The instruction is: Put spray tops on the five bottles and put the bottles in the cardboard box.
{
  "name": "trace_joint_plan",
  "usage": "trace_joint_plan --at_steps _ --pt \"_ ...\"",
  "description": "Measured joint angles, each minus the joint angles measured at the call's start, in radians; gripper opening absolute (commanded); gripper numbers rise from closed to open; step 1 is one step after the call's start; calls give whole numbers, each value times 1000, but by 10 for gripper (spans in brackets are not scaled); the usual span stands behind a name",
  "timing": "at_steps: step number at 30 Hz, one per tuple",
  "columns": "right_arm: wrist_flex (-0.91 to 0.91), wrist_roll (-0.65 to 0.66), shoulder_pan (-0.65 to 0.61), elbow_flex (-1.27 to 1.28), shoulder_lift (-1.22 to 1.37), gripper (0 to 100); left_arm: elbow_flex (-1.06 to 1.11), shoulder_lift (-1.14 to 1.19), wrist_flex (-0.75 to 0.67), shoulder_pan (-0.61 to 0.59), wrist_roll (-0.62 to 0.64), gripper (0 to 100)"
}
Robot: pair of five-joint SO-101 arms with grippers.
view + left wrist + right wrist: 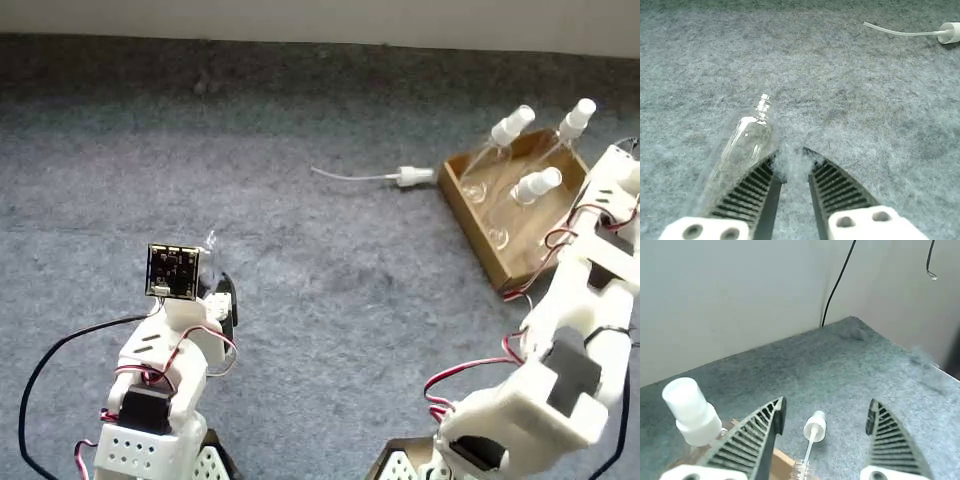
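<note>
A clear bottle (742,145) with no top lies on the grey carpet, against the outside of one finger of my left gripper (790,159). That gripper is slightly open, with only carpet in the narrow gap. In the high view the bottle (211,243) glints just beyond the left gripper (226,298). A loose spray top (415,177) with its long tube lies beside the cardboard box (470,215). Three capped bottles (538,184) lean in the box. My right gripper (826,407) hangs open above the box, with a spray top (815,425) standing between its fingers, untouched.
The right arm (575,290) stretches along the table's right side up to the box. A wall and a dangling black cable (837,282) stand behind the table's far corner. Open carpet (340,290) lies between the two arms.
</note>
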Motion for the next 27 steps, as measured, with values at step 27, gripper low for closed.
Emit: trace_joint_plan --at_steps 27 --pt "953 0 -345 0 -733 224 0 0 0 -14 0 8"
